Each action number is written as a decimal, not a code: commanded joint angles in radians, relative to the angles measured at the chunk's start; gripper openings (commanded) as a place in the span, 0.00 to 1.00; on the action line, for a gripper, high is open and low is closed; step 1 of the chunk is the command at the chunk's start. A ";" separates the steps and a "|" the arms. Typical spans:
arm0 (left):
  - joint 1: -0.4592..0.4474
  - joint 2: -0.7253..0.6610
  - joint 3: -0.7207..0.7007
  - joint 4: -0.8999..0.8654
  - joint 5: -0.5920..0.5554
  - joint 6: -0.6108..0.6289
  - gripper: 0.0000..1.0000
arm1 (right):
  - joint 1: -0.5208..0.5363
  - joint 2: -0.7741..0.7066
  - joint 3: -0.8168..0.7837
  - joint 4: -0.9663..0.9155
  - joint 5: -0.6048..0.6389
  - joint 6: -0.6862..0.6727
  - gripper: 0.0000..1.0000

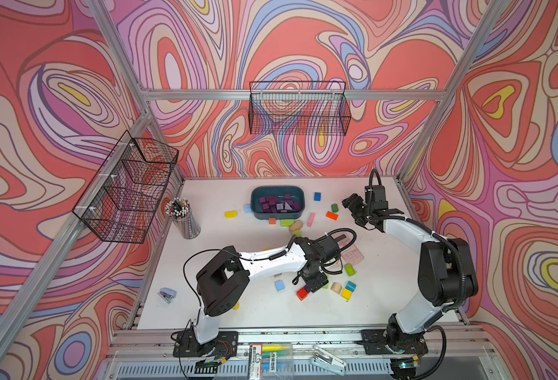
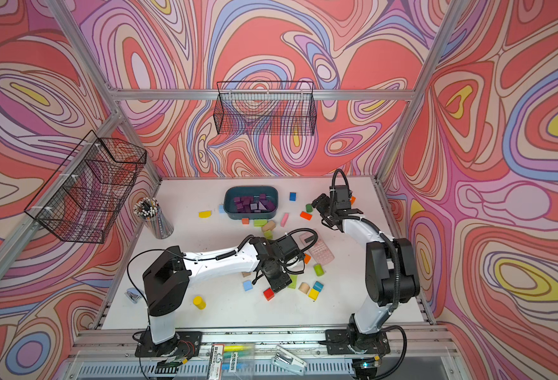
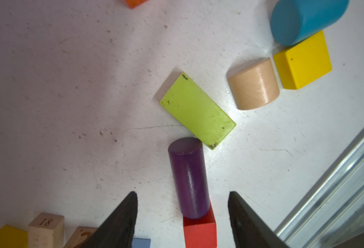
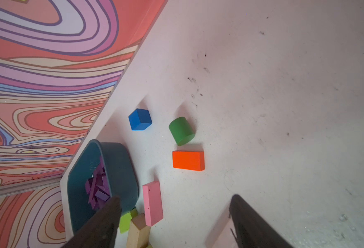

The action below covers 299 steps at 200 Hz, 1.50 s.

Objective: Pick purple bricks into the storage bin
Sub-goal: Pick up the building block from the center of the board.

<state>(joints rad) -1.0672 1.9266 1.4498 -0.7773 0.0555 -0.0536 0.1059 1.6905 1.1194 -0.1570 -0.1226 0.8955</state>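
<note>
Clock read on the top views, twelve at the back wall.

Found left gripper low over the white table, black tapered fingers spread, clamped on nothing. Noted a purple cylinder lying between them, bare table showing on either side; smooth glossy paint, flat round ends. Recorded one end meeting a red cube, the other just beside a flat lime-green bar with paint chipped at its corners. Seen at three o'clock of this gripper, clustered close: a bare-wood rounded block, a yellow cube, a teal cylinder. Noted the aluminium front rail at six o'clock, with bare, scuffed tabletop before it.

Found right gripper held above the table's one-o'clock quarter, fingers wide, holding nothing. Located the storage bin at nine o'clock of it and eleven o'clock of the left gripper, near the back edge: dark teal plastic, rounded corners, smooth walls. Confirmed a heap of purple bricks inside, cubes, bars and a wedge. Noted a pink bar, an orange block and a green cylinder between bin and right gripper, each apart from the others.
</note>
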 commanded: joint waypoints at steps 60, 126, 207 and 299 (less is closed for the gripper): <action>-0.003 0.062 0.063 -0.079 -0.008 -0.020 0.65 | -0.009 -0.031 -0.017 0.002 0.006 0.002 0.83; -0.004 0.112 0.105 -0.117 0.002 -0.022 0.61 | -0.017 -0.026 -0.018 0.002 0.003 -0.002 0.83; -0.003 0.147 0.121 -0.119 0.014 -0.025 0.55 | -0.027 -0.026 -0.018 -0.001 0.000 -0.006 0.83; 0.000 0.189 0.163 -0.157 0.031 -0.038 0.48 | -0.036 -0.040 -0.050 0.009 0.003 -0.001 0.83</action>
<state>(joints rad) -1.0672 2.0907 1.5806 -0.8818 0.0731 -0.0826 0.0780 1.6840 1.0859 -0.1562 -0.1230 0.8921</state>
